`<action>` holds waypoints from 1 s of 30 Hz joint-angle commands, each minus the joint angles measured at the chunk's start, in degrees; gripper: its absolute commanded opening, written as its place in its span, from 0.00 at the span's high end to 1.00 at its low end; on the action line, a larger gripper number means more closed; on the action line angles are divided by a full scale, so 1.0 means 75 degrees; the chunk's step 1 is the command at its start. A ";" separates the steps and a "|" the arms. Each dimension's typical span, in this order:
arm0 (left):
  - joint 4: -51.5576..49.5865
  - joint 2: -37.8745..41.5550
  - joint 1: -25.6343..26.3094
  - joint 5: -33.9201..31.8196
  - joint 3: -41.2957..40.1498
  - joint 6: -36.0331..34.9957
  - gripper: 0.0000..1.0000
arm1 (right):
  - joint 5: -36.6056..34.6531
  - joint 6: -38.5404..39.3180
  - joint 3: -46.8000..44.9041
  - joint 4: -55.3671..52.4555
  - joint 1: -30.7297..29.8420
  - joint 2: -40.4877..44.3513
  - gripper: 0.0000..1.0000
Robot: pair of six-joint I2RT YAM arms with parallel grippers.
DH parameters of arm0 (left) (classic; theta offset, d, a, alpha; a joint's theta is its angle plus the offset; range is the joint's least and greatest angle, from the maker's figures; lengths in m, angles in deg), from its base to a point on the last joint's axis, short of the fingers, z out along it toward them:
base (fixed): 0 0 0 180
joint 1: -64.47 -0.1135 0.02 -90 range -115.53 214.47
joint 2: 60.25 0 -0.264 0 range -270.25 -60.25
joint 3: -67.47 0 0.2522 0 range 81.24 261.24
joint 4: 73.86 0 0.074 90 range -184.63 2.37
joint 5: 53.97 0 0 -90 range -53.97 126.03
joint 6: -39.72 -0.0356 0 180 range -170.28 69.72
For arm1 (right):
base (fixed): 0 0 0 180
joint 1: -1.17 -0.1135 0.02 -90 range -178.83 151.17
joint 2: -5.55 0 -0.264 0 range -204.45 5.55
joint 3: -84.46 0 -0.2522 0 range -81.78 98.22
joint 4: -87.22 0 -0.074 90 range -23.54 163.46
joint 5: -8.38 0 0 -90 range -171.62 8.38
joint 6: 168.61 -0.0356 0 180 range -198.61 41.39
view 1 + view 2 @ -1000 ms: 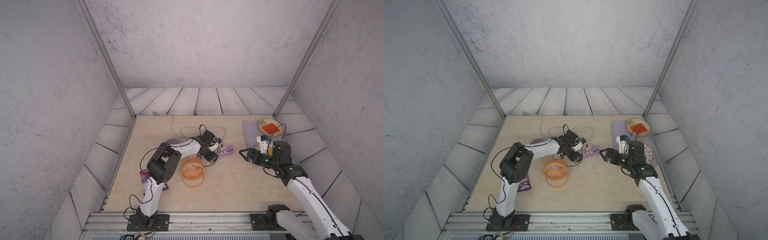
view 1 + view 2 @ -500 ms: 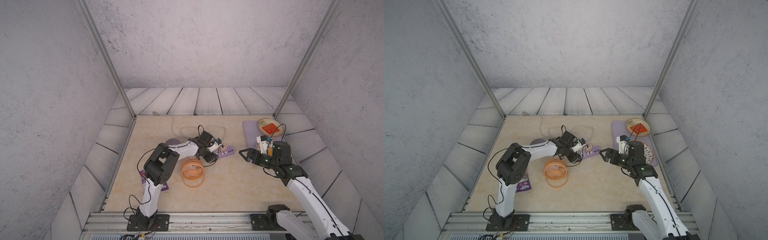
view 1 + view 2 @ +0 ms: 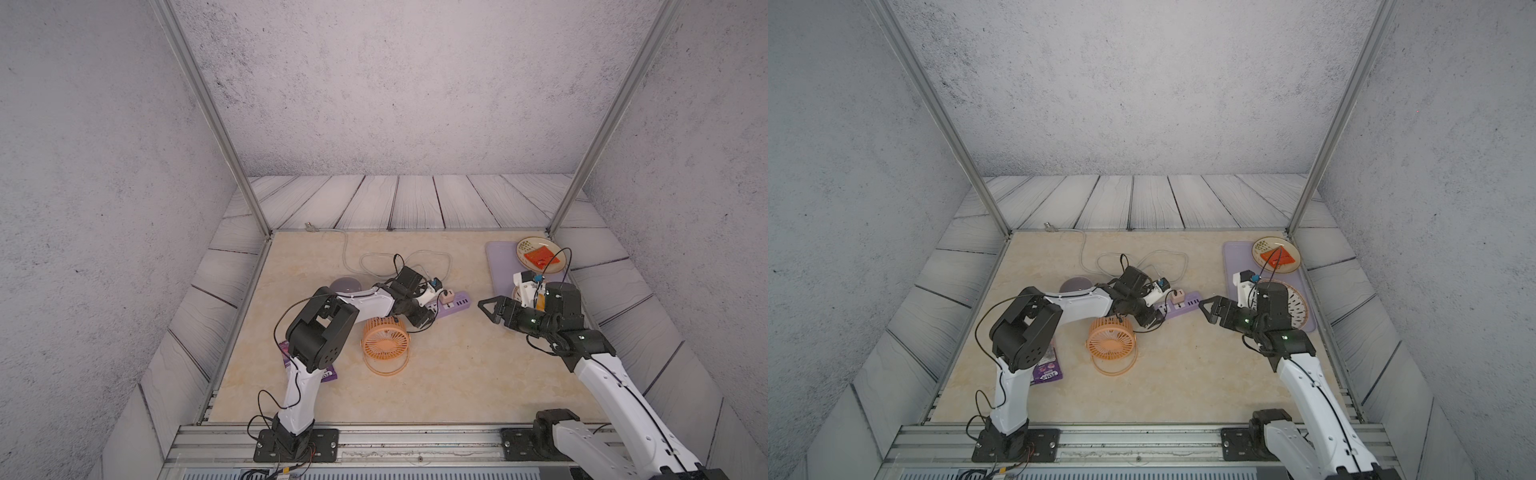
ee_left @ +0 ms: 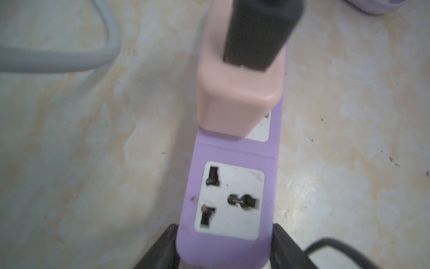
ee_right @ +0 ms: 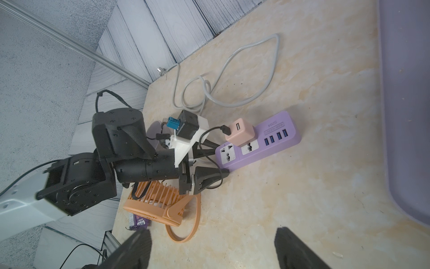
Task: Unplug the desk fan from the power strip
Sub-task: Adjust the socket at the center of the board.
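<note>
L gripper clamped on strip end, likely bracing it | R gripper jaws apart, empty, aimed at seated plug

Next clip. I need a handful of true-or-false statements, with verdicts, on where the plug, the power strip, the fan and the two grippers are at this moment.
1. The pink plug block sits on the power strip, over one socket face. True.
2. The right gripper has its jaws closed on the plug block. False: its jaws are open and empty, well clear of the strip.
3. The jaws of the left gripper flank one end of the power strip. True.
4. The desk fan stands on the lilac tray. False: it stands on the tabletop beside the left arm, and the tray is over on the right side.
</note>
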 commanded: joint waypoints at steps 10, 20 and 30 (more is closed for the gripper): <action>0.0638 0.0107 -0.0005 0.0037 -0.0288 0.0055 0.44 | 0.0173 0.0032 -0.0036 0.0081 -0.0034 -0.0116 0.12; 0.0849 0.0095 -0.0002 -0.0046 -0.0370 0.0048 0.33 | 0.0185 -0.0002 -0.0136 0.0168 -0.0035 -0.0133 0.12; 0.1099 0.0074 0.0030 0.0010 -0.0450 0.0045 0.41 | 0.0125 0.0006 -0.0226 0.0215 -0.0031 -0.0160 0.12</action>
